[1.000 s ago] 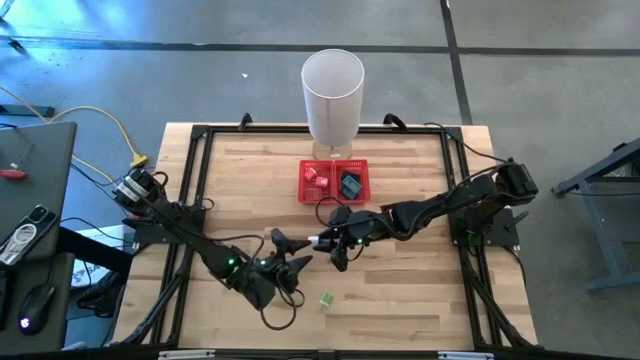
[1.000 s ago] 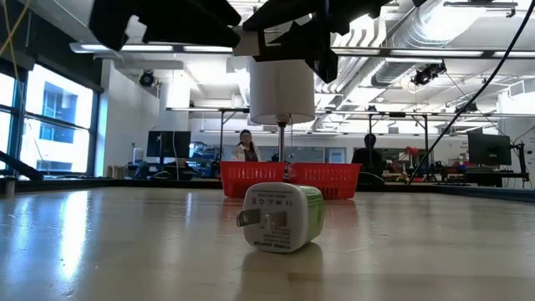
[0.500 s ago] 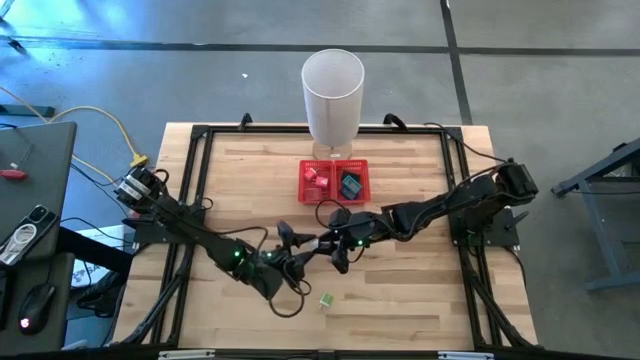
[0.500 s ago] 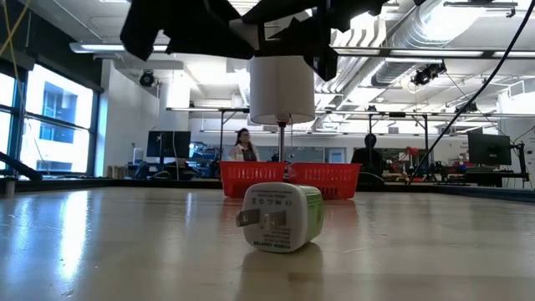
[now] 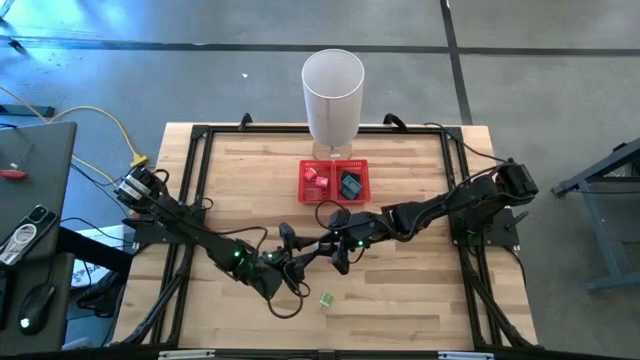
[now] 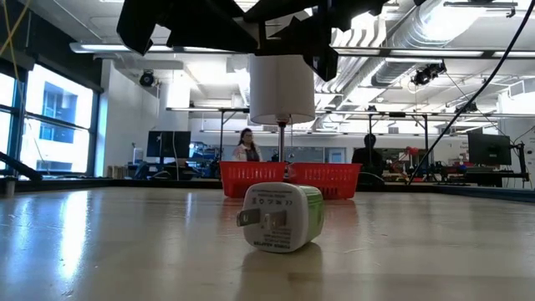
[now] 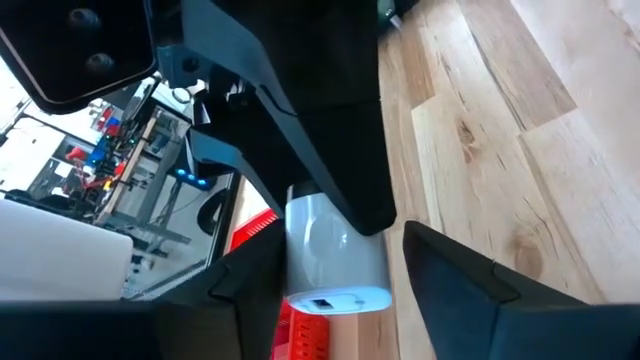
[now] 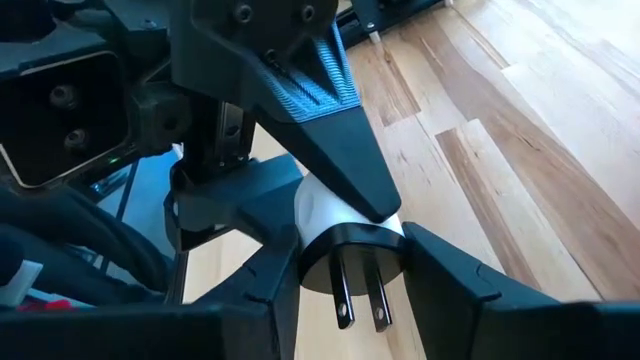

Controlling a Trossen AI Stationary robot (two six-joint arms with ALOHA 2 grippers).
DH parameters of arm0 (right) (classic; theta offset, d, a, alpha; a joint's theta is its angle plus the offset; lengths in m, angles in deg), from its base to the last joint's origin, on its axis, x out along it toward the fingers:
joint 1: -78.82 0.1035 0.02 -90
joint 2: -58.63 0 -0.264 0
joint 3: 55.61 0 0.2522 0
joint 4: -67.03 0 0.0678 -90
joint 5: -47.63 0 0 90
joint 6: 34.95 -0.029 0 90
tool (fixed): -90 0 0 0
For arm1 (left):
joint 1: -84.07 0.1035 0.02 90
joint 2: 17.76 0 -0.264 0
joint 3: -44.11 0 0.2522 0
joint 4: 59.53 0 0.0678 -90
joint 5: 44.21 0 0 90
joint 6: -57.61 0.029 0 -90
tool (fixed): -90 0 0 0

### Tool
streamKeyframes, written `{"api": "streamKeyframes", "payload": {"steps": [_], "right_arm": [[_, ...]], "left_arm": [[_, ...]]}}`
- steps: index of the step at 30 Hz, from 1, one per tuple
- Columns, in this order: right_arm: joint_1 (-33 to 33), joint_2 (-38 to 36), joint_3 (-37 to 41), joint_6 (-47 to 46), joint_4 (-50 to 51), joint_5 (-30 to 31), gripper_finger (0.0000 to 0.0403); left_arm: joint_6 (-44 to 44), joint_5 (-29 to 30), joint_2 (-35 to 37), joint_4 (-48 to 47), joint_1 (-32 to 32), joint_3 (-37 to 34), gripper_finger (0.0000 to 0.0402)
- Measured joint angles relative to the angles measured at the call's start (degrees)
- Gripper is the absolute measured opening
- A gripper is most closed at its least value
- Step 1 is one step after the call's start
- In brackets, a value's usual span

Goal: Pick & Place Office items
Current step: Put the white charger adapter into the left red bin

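A white round plug adapter (image 8: 340, 215) with a dark prong face hangs above the table's middle, and my right gripper (image 5: 332, 246) is shut on it. My left gripper (image 5: 305, 250) meets it from the table's left. Its open fingers (image 7: 455, 285) stand close on either side of the adapter's white body (image 7: 335, 255). A green-white charger (image 5: 326, 299) lies on its side near the table's front edge, also in the low view (image 6: 280, 217). The red mesh tray (image 5: 309, 188) holds several pink pieces (image 5: 318, 176) and some blue-teal and black pieces. My right gripper pinches the adapter's dark prong end (image 8: 395, 245) between its two fingers, coming from the table's right and slanting a little downward. The two prongs (image 8: 360, 295) stick out free between the fingers. The adapter is lifted clear of the table. My left gripper's fingers flank the white body; I cannot tell whether they touch it.
A lamp with a tall white shade (image 5: 333, 90) stands behind the tray at the table's far edge. Black frame rails (image 5: 190, 200) run along the table's sides. Bare wood lies to the left and right of the charger.
My left gripper has shifted slightly toward the table's right, beside the adapter in my right gripper, and has turned a little. Its fingers now flank the adapter and have drawn a little closer together. The adapter and the charger have kept still.
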Motion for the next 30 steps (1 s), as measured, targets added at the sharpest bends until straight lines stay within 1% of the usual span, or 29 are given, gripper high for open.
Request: {"api": "streamKeyframes", "payload": {"steps": [6, 9, 14, 16, 19, 23, 27, 30], "right_arm": [[0.02, 0.02, 0.0, -0.07, 0.13, -0.11, 0.0134], [0.02, 0.04, 0.0, 0.04, 0.2, -0.33, 0.0138], [-0.03, 0.04, 0.0, 1.33, 1.01, -1.75, 0.0155], [-0.02, 0.04, 0.0, 1.4, 1.85, -2.31, 0.0167], [0.02, 0.04, 0.0, 2.2, 2.22, -4.88, 0.0187], [-0.16, 0.03, 0.0, 2.86, 2.55, -5.11, 0.0212], [-0.94, 0.02, -0.02, 2.19, 4.62, -5.01, 0.0227], [-1.42, -0.04, 0.02, 0.37, 10.11, -4.55, 0.0227]], "left_arm": [[-0.05, 0.09, 0.0, 0.13, 0.0, 0.0, 0.0143], [-0.29, 0.07, 0.0, 0.11, 0.0, 0.0, 0.0129], [-0.2, -0.39, -0.02, 0.0, -0.21, 0.0, 0.0129], [0.19, -1.41, -0.04, -0.13, -0.46, 0.0, 0.0129], [0.08, -2.43, -0.07, -0.24, -1.01, 0.0, 0.0129], [-0.02, -2.44, -0.07, -0.26, -1.48, 0.0, 0.0128], [0.08, -0.2, -0.11, -0.44, -2.14, -0.02, 0.0128], [-1.24, 0.83, -0.11, -1.5, -2.29, -0.07, 0.0128]]}}
